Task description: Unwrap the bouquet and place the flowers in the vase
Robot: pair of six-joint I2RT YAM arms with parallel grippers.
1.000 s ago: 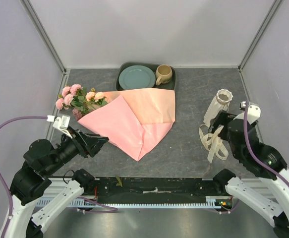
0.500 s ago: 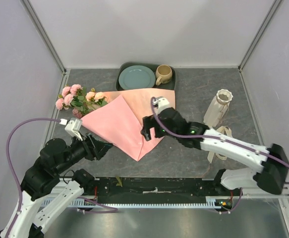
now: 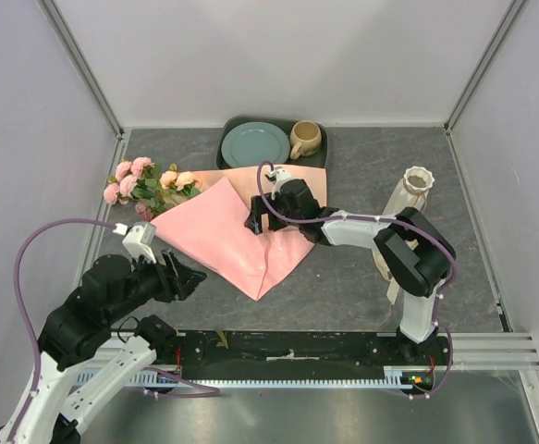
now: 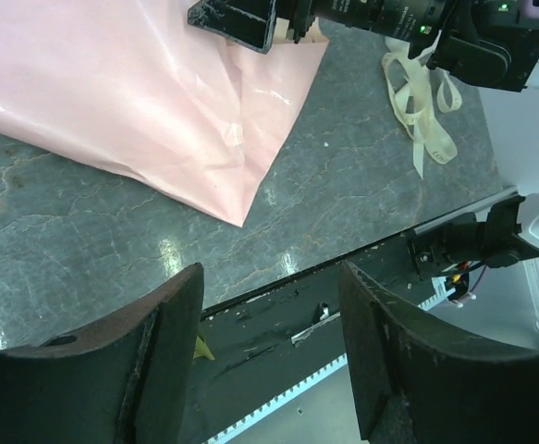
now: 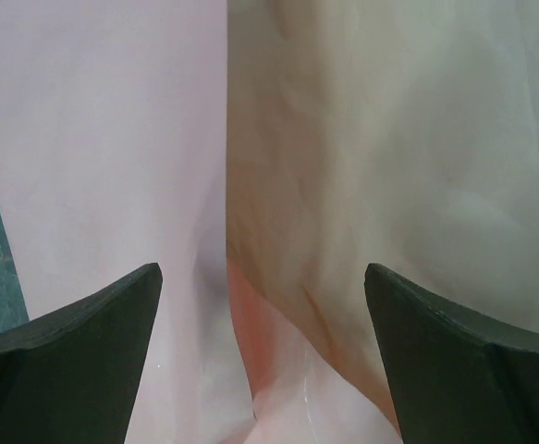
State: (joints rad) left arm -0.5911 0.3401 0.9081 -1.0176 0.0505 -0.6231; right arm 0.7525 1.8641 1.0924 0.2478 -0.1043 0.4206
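- The bouquet [image 3: 178, 192] lay on the grey tabletop [image 3: 361, 159], left of centre, heads toward the left rear corner.
- Its flowers [image 3: 140, 178], pink and peach roses with green leaves, projected from the upper left end of the wrap; the stems were hidden beneath it.
- The salmon-pink paper [image 3: 227, 239] was spread loosely, a pink panel folded over a paler peach panel.
- The right claw [image 3: 253, 220] was reached across onto the paper, its fingers set wide. The wrist view showed the right claw [image 5: 262, 274] directly over the seam between pink and peach panels, with nothing gripped. Contact with the paper could not be confirmed.
- The left claw [image 3: 188, 275] hung over bare tabletop near the front edge, just off the paper's near left border, its fingers [image 4: 169, 319] parted and nothing between them.
- The vase [image 3: 408, 199], cream and ribbed, was at the right side of the tabletop, well apart from the bouquet.
- A cream ribbon [image 4: 421, 118] lay loose on the tabletop near the right arm.
- A dark tray [image 3: 224, 153] at the rear held a teal plate [image 3: 255, 143] and a tan mug [image 3: 304, 139].
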